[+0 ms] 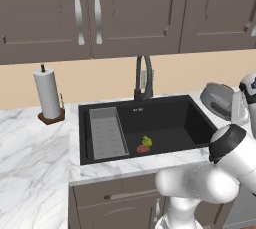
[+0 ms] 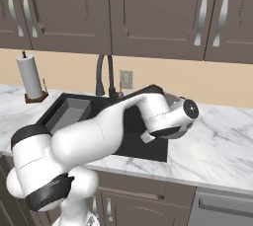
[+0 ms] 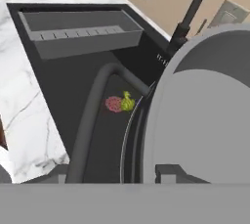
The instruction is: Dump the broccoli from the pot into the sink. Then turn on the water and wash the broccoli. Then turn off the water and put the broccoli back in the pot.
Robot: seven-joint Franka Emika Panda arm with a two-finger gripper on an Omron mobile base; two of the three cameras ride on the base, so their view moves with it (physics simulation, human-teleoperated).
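The sink [image 1: 175, 118] floor lies open around the broccoli [image 1: 146, 141] and drain [image 1: 143, 149]. The ribbed tray [image 1: 106, 133] fills its left side; the faucet [image 1: 143, 75] arches over the far edge, and the tilted pot [image 1: 218, 101] hangs at the right rim.

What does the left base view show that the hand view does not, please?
Left base view: the upper cabinet handles, the whole paper towel roll, and the pot raised and tilted beside the right end of the sink. Hand view: the pot's open inside close up. Both: the broccoli lying in the sink beside the red drain, the grey tray insert and the faucet.
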